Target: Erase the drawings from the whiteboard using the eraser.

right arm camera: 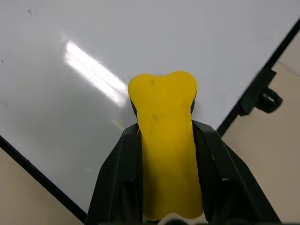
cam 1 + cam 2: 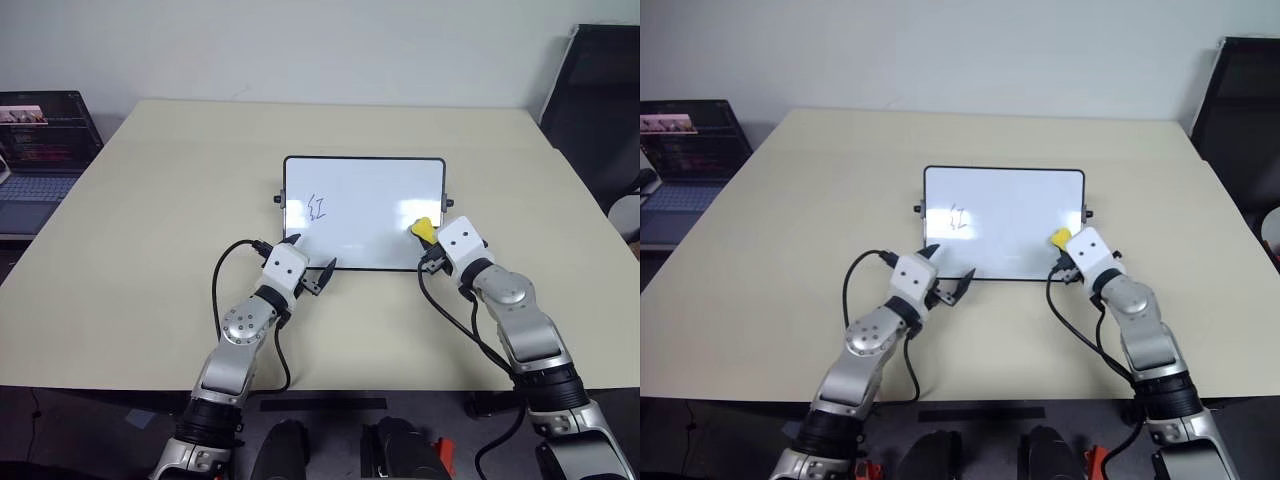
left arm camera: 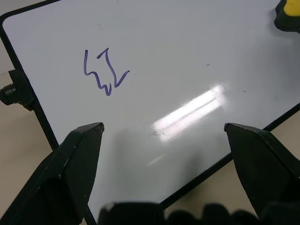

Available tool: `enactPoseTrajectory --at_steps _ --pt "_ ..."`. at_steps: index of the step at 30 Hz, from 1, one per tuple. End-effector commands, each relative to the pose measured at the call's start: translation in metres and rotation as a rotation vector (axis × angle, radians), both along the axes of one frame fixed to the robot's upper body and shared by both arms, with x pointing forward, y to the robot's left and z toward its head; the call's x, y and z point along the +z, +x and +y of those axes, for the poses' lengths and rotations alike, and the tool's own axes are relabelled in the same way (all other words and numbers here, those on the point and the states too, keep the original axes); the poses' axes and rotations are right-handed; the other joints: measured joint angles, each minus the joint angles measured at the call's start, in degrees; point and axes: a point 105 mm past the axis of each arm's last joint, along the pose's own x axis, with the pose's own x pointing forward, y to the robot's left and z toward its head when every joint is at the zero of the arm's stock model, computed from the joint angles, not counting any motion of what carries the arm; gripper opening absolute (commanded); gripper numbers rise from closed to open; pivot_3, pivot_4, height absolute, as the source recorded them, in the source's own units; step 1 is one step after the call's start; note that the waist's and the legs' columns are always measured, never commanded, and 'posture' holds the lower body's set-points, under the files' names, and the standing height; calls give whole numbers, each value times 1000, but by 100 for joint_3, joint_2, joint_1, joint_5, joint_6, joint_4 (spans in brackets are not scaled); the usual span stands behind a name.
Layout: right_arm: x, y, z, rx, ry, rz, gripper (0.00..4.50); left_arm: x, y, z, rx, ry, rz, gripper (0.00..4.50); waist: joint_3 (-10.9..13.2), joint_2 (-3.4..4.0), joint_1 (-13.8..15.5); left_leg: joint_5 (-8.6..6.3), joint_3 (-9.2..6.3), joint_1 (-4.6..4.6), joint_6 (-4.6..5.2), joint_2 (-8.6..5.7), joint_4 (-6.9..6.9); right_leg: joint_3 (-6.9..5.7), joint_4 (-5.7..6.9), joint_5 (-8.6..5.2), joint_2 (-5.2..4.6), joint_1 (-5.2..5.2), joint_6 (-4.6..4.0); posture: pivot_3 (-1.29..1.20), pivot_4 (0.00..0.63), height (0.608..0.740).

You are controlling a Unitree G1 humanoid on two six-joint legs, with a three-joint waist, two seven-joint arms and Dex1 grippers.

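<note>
The eraser point(image 2: 423, 229) sits at the whiteboard's point(image 2: 364, 200) three o'clock edge; the drawings point(image 2: 317, 207) remain toward nine o'clock. I'd press flat and sweep across to them. The right gripper point(image 1: 165, 140) pinches the eraser; the left gripper point(image 3: 164, 136) is spread wide, holding nothing.

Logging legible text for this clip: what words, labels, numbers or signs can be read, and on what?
No legible text.
The drawings on the whiteboard: blue scribble, character-like, not readable as a word.
The laptop screen: lines too small to read.
The eraser: no print.
</note>
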Motion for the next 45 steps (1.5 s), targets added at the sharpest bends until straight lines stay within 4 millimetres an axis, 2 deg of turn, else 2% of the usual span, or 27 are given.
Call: enactPoseTrajectory --at_steps 1,10,19,29,32,37,40,45 --pt "26 0 2 0 -4 -123 1123 15 -5 -10 -44 -23 -52 4500 0 0 2 0 1 0 0 0 1 1 0 0 0 0 0 0 150 740" --pt "41 9 9 24 -29 -166 1123 19 0 -13 -47 -23 -64 4500 0 0 7 0 1 0 0 -1 1 1 -1 0 0 1 0 0 150 740" --pt "69 24 54 177 -25 -228 1123 13 6 21 104 -23 -54 4500 1 0 -2 0 -1 1 0 1 0 -2 3 13 3 1 -22 0 150 740" --pt "90 37 104 329 -55 -261 1123 9 6 33 151 -18 -56 4500 1 1 11 0 -3 0 0 0 1 -5 5 16 -2 1 -27 0 150 740" --pt "96 41 111 344 -70 -269 1123 9 5 34 154 -15 -58 4500 1 1 11 0 -2 0 0 0 1 -4 6 16 -2 0 -27 0 150 740" --pt "100 43 122 371 -75 -264 1123 12 5 37 165 -11 -63 4500 2 1 11 0 -5 0 0 0 0 -6 11 17 -3 -1 -28 0 150 740" --pt "101 39 136 411 -77 -260 1123 15 6 37 164 -9 -67 4500 2 2 11 0 -5 0 0 1 0 -5 15 17 -3 -3 -28 0 150 740" --pt "91 37 157 469 -140 -197 1123 16 9 37 157 -3 -68 4500 2 2 7 0 -4 0 0 1 1 -4 25 17 -3 -9 -29 0 150 740"
